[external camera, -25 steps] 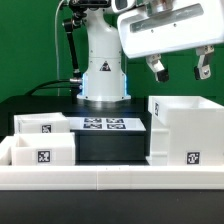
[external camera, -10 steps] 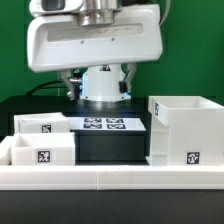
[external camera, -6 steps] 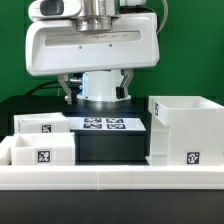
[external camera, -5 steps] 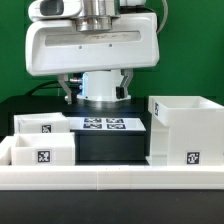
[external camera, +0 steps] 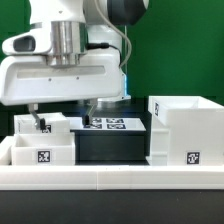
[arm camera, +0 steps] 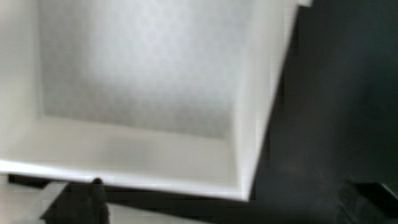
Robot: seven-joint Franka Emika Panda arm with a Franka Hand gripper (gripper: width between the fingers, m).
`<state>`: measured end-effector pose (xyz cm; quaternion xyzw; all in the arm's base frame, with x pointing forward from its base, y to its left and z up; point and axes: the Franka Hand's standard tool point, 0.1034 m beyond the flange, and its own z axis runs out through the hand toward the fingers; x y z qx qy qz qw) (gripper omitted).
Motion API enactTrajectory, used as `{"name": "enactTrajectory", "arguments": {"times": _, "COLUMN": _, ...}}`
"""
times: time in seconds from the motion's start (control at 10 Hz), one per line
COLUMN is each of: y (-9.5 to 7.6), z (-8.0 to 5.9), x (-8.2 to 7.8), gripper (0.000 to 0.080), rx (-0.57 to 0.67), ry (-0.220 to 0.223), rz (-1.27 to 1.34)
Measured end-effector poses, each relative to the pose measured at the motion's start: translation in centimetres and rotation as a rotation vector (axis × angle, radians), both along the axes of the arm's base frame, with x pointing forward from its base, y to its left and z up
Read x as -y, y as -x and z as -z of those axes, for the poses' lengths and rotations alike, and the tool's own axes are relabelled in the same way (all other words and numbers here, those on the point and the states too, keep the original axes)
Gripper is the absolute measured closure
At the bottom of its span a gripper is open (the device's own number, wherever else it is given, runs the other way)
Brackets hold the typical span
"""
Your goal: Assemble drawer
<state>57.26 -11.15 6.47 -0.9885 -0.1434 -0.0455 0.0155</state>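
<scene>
The robot's white two-finger gripper (external camera: 63, 118) hangs low on the exterior view's left. It is just in front of the back tray box (external camera: 60, 128), a small white plastic box that is open on top and has a black-and-white square tag on its front. The two dark fingers (external camera: 38, 121) are spread wide apart and are not squeezing anything. One finger is just in front of the tray's front wall. The other is past the tray's edge, on the side of the marker board (external camera: 105, 125), a thin flat white board with square tags.

In the wrist view the gripper (arm camera: 231, 198) looks straight down into the back tray box (arm camera: 143, 90). One side wall of the tray is in view, with dark table beyond it. I cannot tell if a finger touches the wall.

The front tray box (external camera: 42, 150), also small, white and tagged, sits just in front of the back one, with almost no room between them. The shell (external camera: 185, 135), a big white cube-like plastic box, stands well apart on the exterior view's right. A wide open strip of black table (external camera: 110, 150) lies between the trays and the shell. A low white rail (external camera: 110, 180) runs along the table's front edge, just in front of the front tray box and the shell.
</scene>
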Motion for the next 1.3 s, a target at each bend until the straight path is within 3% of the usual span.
{"name": "enactTrajectory", "arguments": {"times": 0.5, "y": 0.3, "z": 0.6, "x": 0.0, "gripper": 0.0151, "rx": -0.009, "ry": -0.001, "rz": 0.002}}
{"name": "enactTrajectory", "arguments": {"times": 1.0, "y": 3.2, "z": 5.0, "x": -0.5, "gripper": 0.0151, "rx": 0.004, "ry": 0.031, "rz": 0.009}}
{"name": "enactTrajectory", "arguments": {"times": 1.3, "y": 3.7, "z": 5.8, "x": -0.4, "gripper": 0.0151, "rx": -0.004, "ry": 0.034, "rz": 0.012}}
